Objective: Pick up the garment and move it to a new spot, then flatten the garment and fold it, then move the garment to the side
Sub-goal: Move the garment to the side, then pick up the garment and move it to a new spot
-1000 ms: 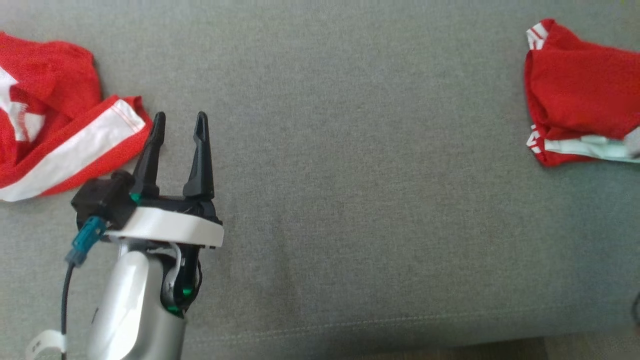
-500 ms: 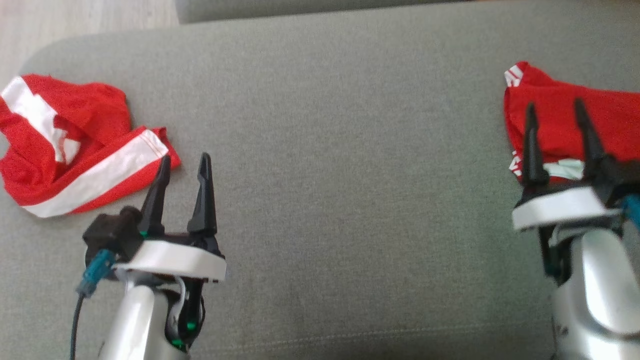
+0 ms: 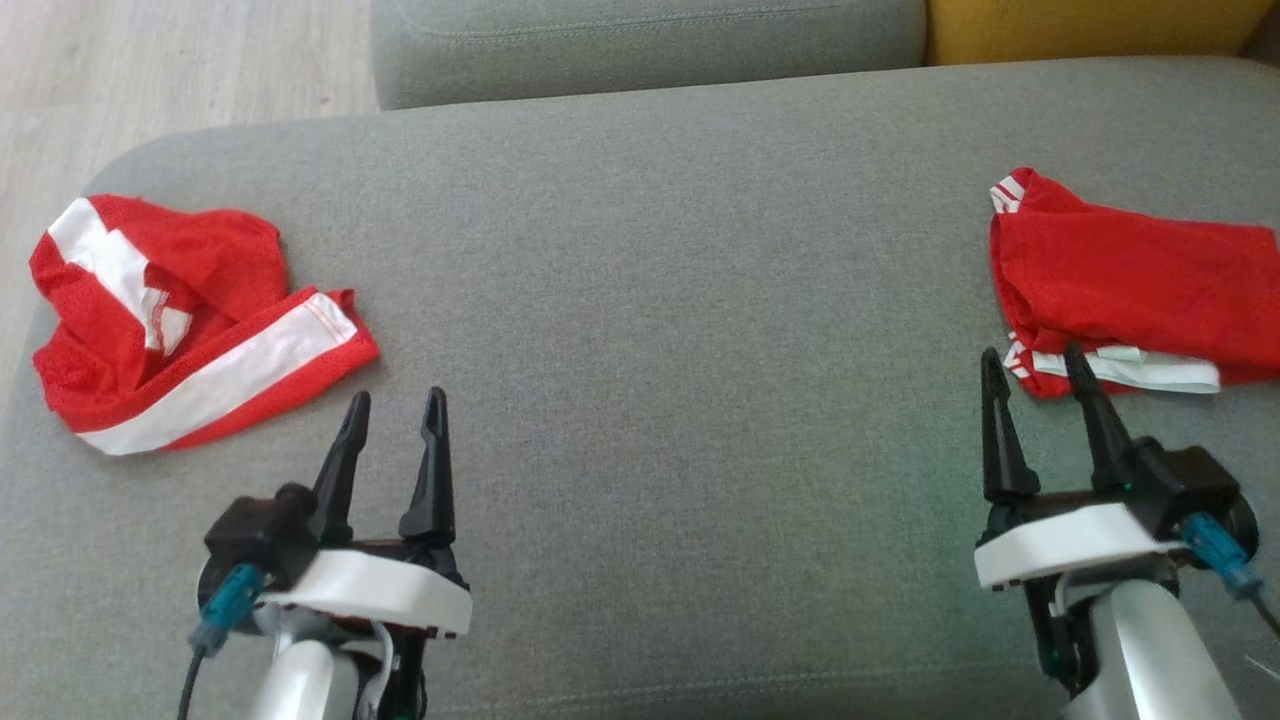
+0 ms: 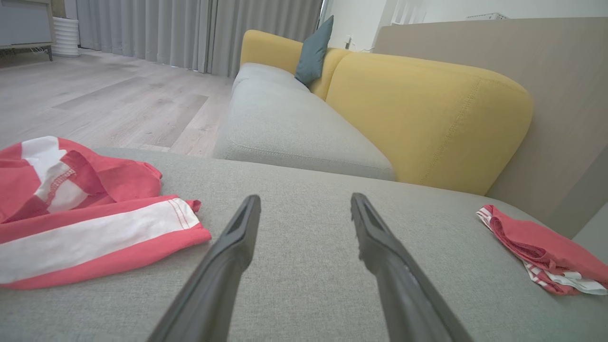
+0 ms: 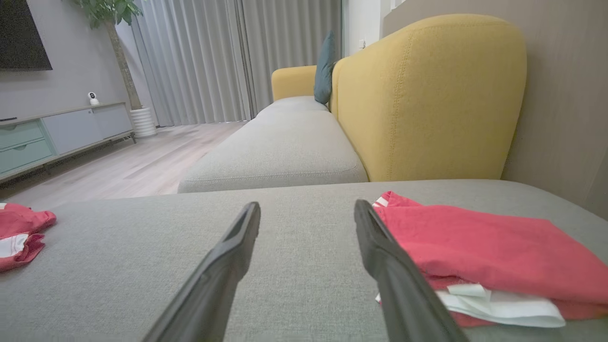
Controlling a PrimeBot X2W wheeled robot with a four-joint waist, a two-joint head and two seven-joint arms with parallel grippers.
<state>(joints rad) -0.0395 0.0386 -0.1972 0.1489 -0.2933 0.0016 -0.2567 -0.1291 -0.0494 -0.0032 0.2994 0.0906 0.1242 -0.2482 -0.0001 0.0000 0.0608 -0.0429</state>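
Camera has tilted up since the earlier frame, bringing the right gripper (image 3: 1030, 355) into view; it and the left gripper (image 3: 397, 400) hover above the grey cushion (image 3: 660, 300), fingers apart, empty. Crumpled garment (image 3: 190, 320) lies at the cushion's left end, long axis diagonal, hem pointing toward the cushion's centre; folded garment (image 3: 1130, 280) lies at its right end.

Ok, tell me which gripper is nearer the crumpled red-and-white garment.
Left. The left gripper hovers open just off the crumpled garment's striped end, not touching it. The right gripper is far across the cushion, by the folded red garment.
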